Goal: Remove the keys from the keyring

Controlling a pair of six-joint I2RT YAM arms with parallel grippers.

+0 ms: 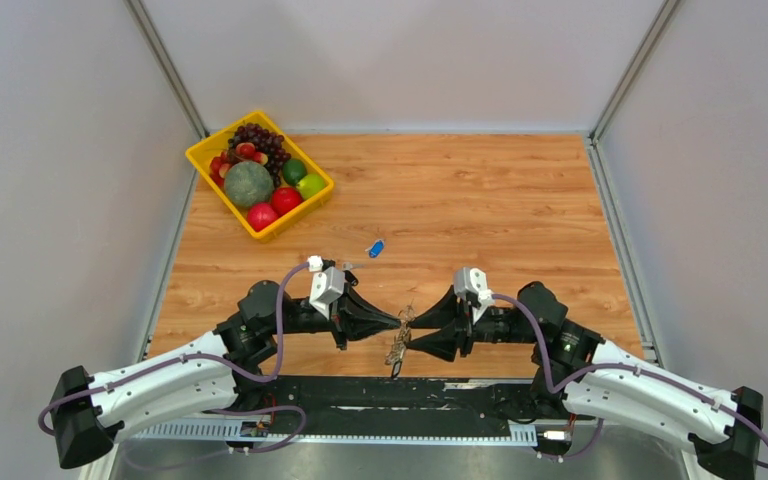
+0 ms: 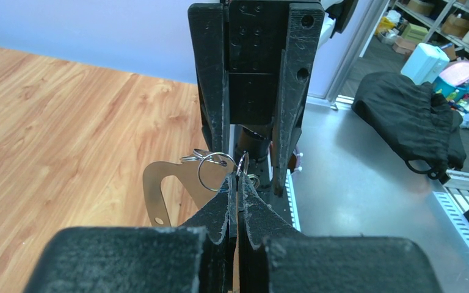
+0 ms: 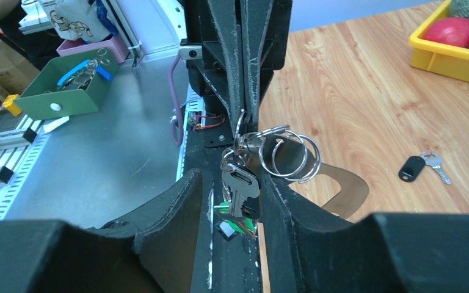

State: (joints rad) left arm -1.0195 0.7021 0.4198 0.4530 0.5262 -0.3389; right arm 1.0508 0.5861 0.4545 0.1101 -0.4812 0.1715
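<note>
Right gripper (image 3: 232, 177) half open round the keys (image 3: 242, 190), ready to pull; left gripper (image 2: 237, 180) squeezed shut on keyring (image 2: 199, 173), steadying it.

Left fingers (image 2: 217, 210) pinched together, right fingers (image 3: 171, 210) apart

Keys (image 1: 397, 348) at near edge of table (image 1: 480, 200), centre, basket (image 1: 298, 208) behind in far-left corner.

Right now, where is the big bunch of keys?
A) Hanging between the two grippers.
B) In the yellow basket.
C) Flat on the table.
A: the keys dangle from the ring that the left gripper pinches, with the right gripper opposite.
</note>
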